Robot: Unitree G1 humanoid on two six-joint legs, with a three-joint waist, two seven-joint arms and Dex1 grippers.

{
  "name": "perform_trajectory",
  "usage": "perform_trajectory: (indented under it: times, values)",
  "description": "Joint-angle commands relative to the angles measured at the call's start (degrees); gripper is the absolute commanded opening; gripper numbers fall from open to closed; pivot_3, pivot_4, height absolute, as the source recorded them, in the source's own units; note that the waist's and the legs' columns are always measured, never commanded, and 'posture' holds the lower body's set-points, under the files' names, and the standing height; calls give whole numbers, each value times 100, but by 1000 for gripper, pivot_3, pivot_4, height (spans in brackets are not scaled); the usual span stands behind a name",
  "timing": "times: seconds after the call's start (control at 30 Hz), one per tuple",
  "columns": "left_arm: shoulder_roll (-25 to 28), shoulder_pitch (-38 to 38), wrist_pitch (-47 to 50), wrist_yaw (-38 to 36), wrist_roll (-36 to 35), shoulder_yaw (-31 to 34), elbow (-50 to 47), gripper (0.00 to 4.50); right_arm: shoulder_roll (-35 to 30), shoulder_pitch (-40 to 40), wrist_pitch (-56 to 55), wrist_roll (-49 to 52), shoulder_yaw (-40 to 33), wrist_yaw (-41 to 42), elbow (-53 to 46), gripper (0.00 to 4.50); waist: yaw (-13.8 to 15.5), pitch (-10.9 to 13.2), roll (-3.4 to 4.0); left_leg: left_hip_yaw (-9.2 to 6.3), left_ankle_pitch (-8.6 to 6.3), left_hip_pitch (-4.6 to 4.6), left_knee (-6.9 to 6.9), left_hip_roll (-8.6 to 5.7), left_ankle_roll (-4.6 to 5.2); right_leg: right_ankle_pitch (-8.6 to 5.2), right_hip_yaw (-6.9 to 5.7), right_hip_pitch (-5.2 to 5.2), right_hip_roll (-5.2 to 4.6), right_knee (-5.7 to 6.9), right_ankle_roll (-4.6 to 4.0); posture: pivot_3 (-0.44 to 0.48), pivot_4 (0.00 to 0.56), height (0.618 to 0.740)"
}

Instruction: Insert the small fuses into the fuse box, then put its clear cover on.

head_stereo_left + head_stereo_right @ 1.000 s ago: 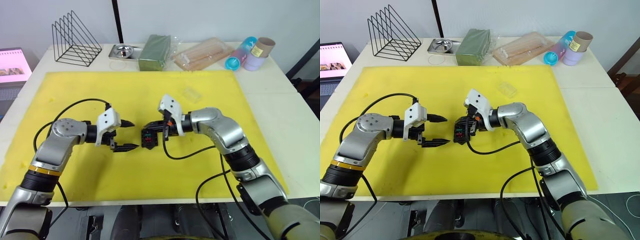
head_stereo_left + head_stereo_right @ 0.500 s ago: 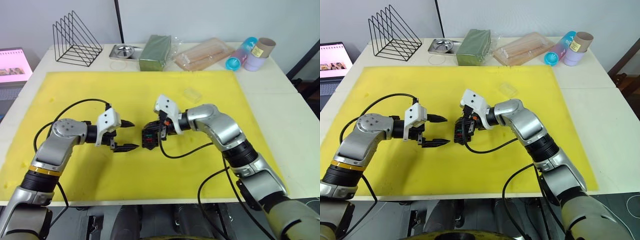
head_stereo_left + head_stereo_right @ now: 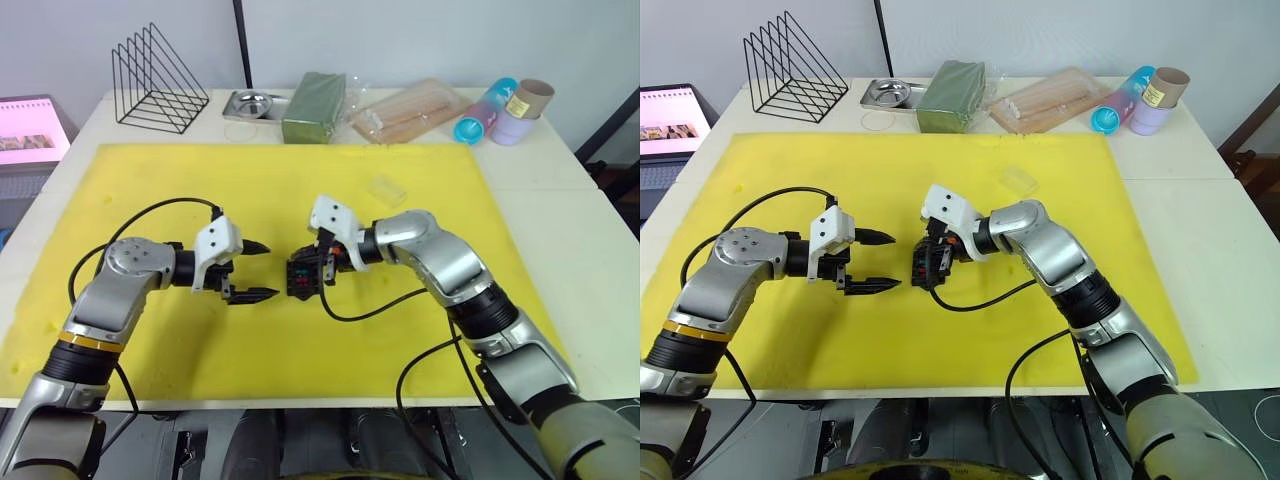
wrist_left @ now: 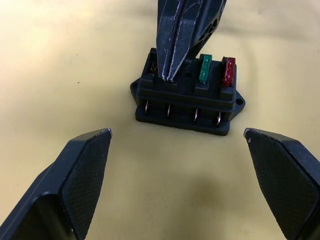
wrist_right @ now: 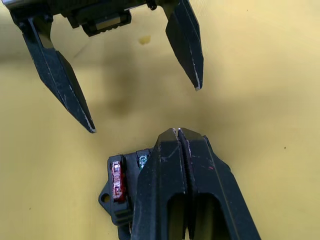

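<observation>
Fuse box [image 4: 186, 95] set on yellow mat, mid-desk, green fuse [image 4: 204, 68] and red fuse [image 4: 228, 71] already seated. Right pincer [image 5: 180, 131] closed, tip pressed on box top, probably to seat another fuse. Left pincer [image 3: 253, 270] held open just beside, likely ready to steady box. Clear cover [image 3: 385, 189] left apart behind.

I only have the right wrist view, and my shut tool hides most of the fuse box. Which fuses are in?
Observer: The left wrist view shows the green fuse and the red fuse standing side by side at one end of the fuse box.
Operator: Where is my tip?
Observer: The right tool touches the box top on the green fuse's other side; it hides those slots.
Operator: And the cover?
Observer: The clear cover lies on the yellow mat, beyond the box and apart from it.
</observation>
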Motion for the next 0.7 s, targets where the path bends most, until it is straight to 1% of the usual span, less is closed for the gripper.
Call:
perform_trajectory:
  times: [0.03, 0.23, 0.33, 0.4, 0.57, 0.7]
  values:
    - [41, -87, -5, -10, -112, 178, -169, 4500, 59, 73, 172, 186, -265, -50, 46, 10, -5, 0, 0, -1, 0, 0, 0, 0, 0, 0, 0, -1, 1, 0, 0, 0, 150, 740]
    - [72, -165, 71, -52, -169, 209, -162, 4500, -93, -65, 521, 637, -841, -61, -614, 10, -12, 3, 1, -1, 0, -6, 0, 1, 0, 0, 0, -8, 1, 0, 0, 0, 150, 740]
    - [112, -201, 148, -62, -226, 239, -181, 4500, -227, -35, 748, 913, -1291, -177, -995, 10, -18, 3, 1, -1, 0, -10, 0, 2, 0, 0, 0, -12, 1, 0, 0, 0, 150, 740]
    - [154, -191, 193, -78, -253, 248, -205, 4500, -391, 60, 866, 996, -1427, -224, -1212, 10, -21, 3, 1, -2, 0, -10, 0, 2, 0, 0, 0, -12, 1, 0, 0, 0, 150, 740]
    - [327, -164, 482, -120, -311, 299, -305, 4500, -1104, 792, 393, 883, -1712, -295, -1994, 10, -6, 4, -1, -1, 0, -11, 0, 1, 0, 0, 1, -12, 1, -3, 0, 0, 150, 740]
    - [550, -136, 824, -215, -417, 329, -421, 4500, -1861, 1387, 292, 1015, -1943, 3, -2404, 10, -23, 6, -2, 0, 0, -11, -1, 1, 0, -1, 2, -12, 2, -3, 1, 0, 150, 740]
